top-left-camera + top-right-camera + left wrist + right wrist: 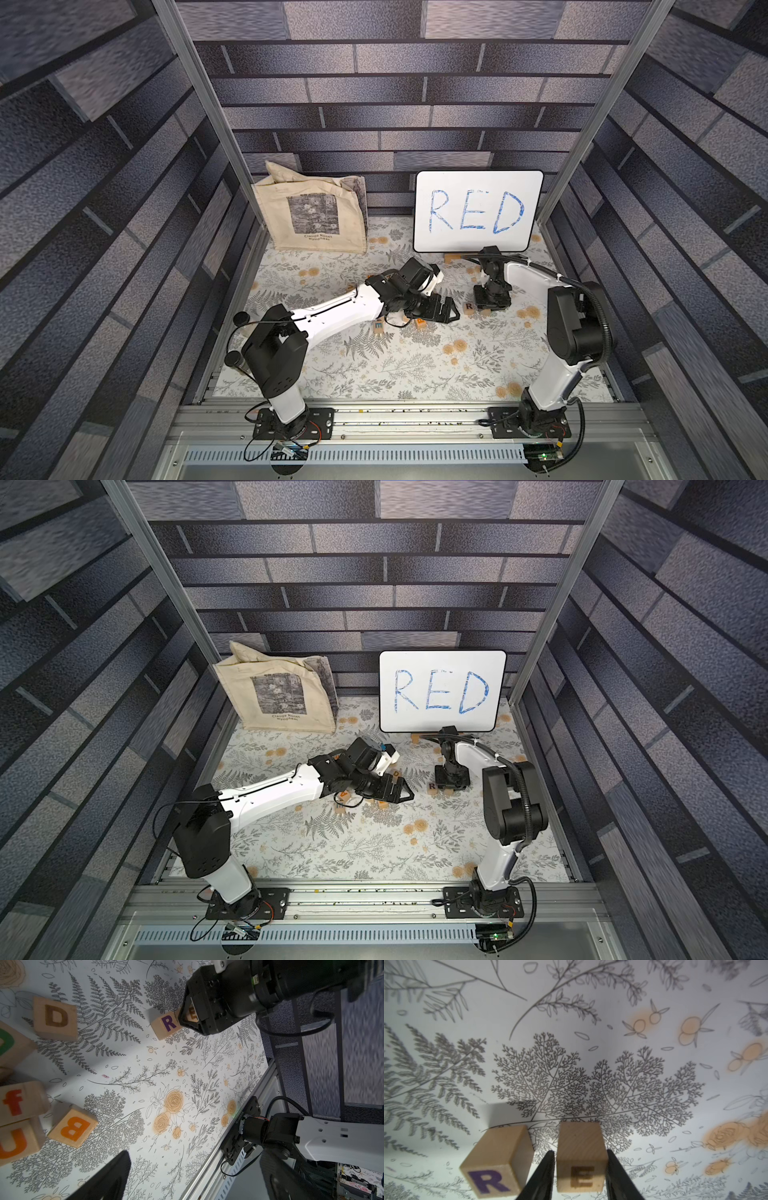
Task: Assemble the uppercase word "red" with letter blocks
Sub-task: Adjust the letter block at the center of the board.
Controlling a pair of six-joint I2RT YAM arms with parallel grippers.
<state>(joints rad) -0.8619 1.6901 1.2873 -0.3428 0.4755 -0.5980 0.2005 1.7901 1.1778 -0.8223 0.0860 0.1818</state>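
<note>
Caught at the second letter of three: setting the E block on the floral mat, just beside the R block and parted from it by a narrow gap, purple R and orange-brown E facing the same way. Found the right gripper straddling the E block, one finger down in the gap toward the R block, the other at the far side; could not tell from the wrist view whether pinching or just let go. Found the left gripper spread wide and empty, hovering low over the mat near the loose blocks. Spotted the D block, brown letter up, well apart from the R and E pair, close by the green-lettered block and not far from the f block, B block and U block. Judged R and E as good as set, D untouched. Called next for freeing the jaws fully and lifting straight up without brushing either block, given the tight gap; then for fetching the brown D, not the green one, and setting it on the free side of E, in line
</note>
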